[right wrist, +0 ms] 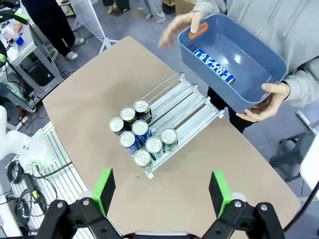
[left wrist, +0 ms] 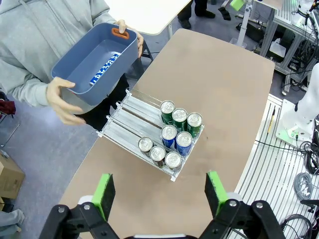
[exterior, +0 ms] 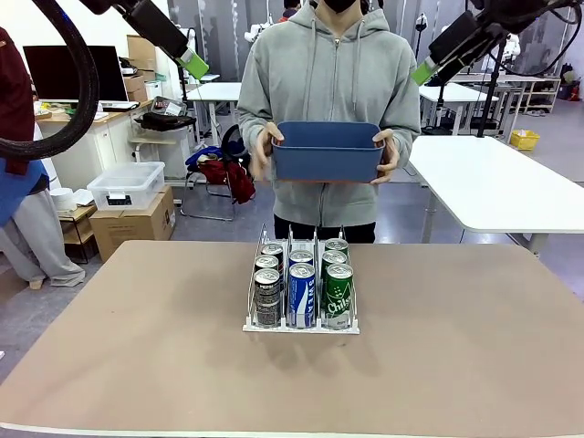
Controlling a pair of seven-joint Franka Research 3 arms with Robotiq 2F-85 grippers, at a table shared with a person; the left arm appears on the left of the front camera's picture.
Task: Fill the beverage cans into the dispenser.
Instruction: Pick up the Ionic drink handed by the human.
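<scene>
- Tabletop (exterior: 474, 365): bare apart from the rack, which sits midway between the left and right edges.
- Person (exterior: 319, 73): stands past the far edge, holding the blue bin (exterior: 327, 162) up off the tabletop.
- Dispenser (left wrist: 130, 115): its back end reaches the far edge. It holds eight beverage cans (exterior: 301, 292): three dark, three green, only two blue-and-white in the middle lane. Looks nearly done to me.
- Left gripper (left wrist: 159, 178) and right gripper (right wrist: 161, 175): both hang high over the tabletop, jaws wide, holding nothing.
- Last can (right wrist: 213, 65): blue-and-white, lying on its side in the bin. My guess for the next move is to reach in, pinch across its body, then feed it into the middle lane.
</scene>
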